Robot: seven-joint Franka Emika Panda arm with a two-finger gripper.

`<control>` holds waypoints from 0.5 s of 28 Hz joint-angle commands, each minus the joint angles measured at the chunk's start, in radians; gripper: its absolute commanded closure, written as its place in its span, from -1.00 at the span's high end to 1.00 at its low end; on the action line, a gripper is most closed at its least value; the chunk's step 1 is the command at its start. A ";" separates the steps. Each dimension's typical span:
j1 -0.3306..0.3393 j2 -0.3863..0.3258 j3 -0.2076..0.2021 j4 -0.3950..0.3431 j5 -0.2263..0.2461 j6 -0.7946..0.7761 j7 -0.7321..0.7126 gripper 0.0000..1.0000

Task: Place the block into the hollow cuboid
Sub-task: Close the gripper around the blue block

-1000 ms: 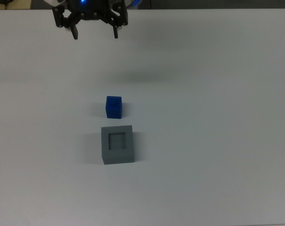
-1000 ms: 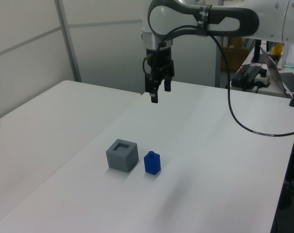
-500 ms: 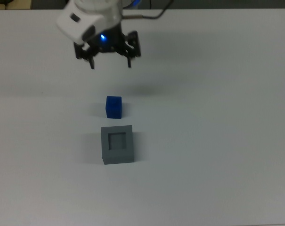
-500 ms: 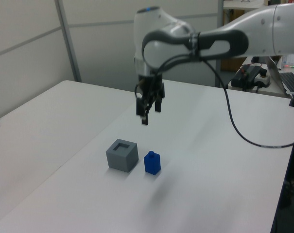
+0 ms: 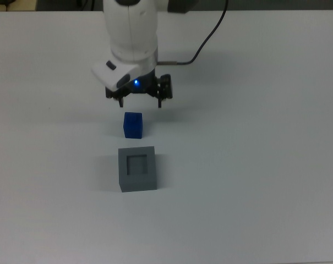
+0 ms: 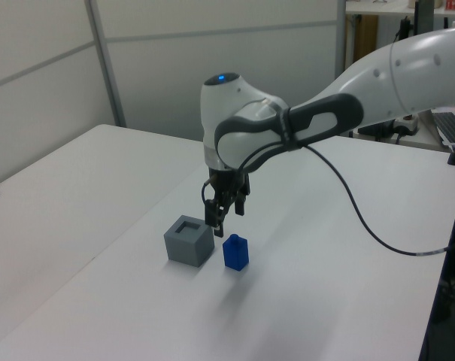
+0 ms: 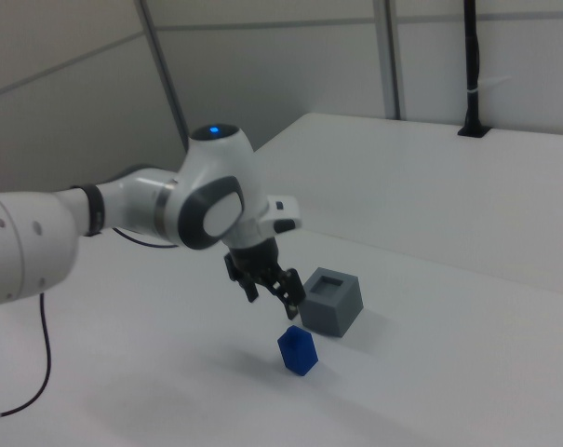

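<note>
A small bright-blue block point(image 5: 133, 125) point(image 6: 235, 252) point(image 7: 298, 351) rests on the white table point(image 5: 254, 165). Just below it in the top view sits the grey hollow cuboid point(image 5: 137, 168) point(image 6: 189, 240) point(image 7: 332, 301), its square recess facing up and empty. My gripper point(image 5: 140, 103) point(image 6: 225, 220) point(image 7: 274, 293) hangs open a little above the block, slightly toward the top view's top, with nothing between its fingers. The block and the cuboid stand apart by a narrow gap.
My white arm point(image 6: 340, 113) reaches in from the left view's right, trailing a black cable point(image 6: 377, 233). Wall panels point(image 6: 152, 68) close off the far side of the table. A black post point(image 7: 471, 65) stands at the far table edge in the right view.
My gripper has travelled from the top view's upper edge down toward the block and dropped lower, staying open. The block and the cuboid have not moved.
</note>
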 commanded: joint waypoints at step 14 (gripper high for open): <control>0.014 0.107 -0.021 -0.009 -0.095 0.055 0.006 1.00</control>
